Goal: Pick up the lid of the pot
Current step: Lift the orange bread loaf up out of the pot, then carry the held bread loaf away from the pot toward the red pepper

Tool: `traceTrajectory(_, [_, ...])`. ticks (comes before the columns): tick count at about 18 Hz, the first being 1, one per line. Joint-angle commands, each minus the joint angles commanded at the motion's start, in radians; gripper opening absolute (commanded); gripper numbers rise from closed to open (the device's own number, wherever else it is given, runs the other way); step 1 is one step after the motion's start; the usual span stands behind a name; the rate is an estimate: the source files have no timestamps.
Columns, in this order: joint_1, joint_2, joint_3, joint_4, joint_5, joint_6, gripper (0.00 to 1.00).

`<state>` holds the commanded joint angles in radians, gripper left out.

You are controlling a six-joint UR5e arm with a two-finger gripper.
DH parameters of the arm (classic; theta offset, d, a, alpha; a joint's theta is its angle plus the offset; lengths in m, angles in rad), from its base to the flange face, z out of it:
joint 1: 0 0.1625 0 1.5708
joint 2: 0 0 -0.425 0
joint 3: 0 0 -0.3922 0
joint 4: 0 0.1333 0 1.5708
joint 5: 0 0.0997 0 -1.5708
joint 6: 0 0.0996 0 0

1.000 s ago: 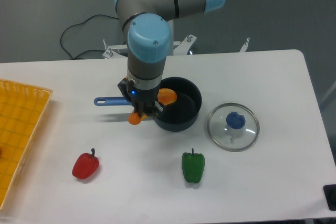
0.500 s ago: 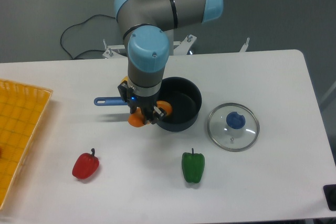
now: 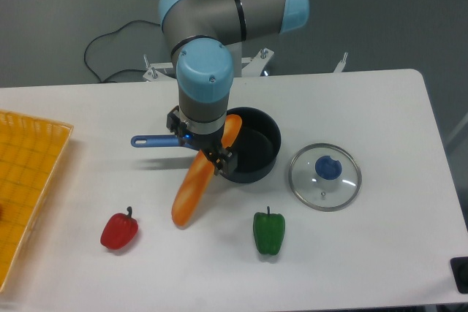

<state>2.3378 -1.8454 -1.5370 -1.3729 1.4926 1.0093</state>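
A red pepper [image 3: 119,231] sits at lower left, near a yellow basket [image 3: 31,173] along the left edge, while a green pepper [image 3: 268,234] lies below center. A long orange object [image 3: 191,195] slants down from a black pan [image 3: 257,173] with a blue handle [image 3: 156,141] mid-frame. A dark cable [image 3: 108,34] curves across the upper left.

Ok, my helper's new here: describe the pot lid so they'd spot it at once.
Find the open black pot. Just to its right in the picture lies the lid, a round, see-through disc with a thin grey rim. The blue knob in its middle sets it apart from the green pepper lower down.
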Motion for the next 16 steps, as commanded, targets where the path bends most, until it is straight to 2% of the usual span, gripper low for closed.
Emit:
traceTrajectory(4, [0.049, 0.008, 0.014, -0.009, 0.003, 0.011, 1.0])
traceTrajectory(8, [0.161, 0.025, 0.018, -0.014, 0.063, 0.216, 1.0])
traceTrajectory(10, [0.181, 0.023, 0.006, -0.012, 0.074, 0.29, 1.0])
traceTrajectory(12, [0.166, 0.018, 0.003, -0.017, 0.084, 0.27, 1.0])
traceTrajectory(16, [0.078, -0.001, -0.018, -0.009, 0.072, 0.014, 1.0])
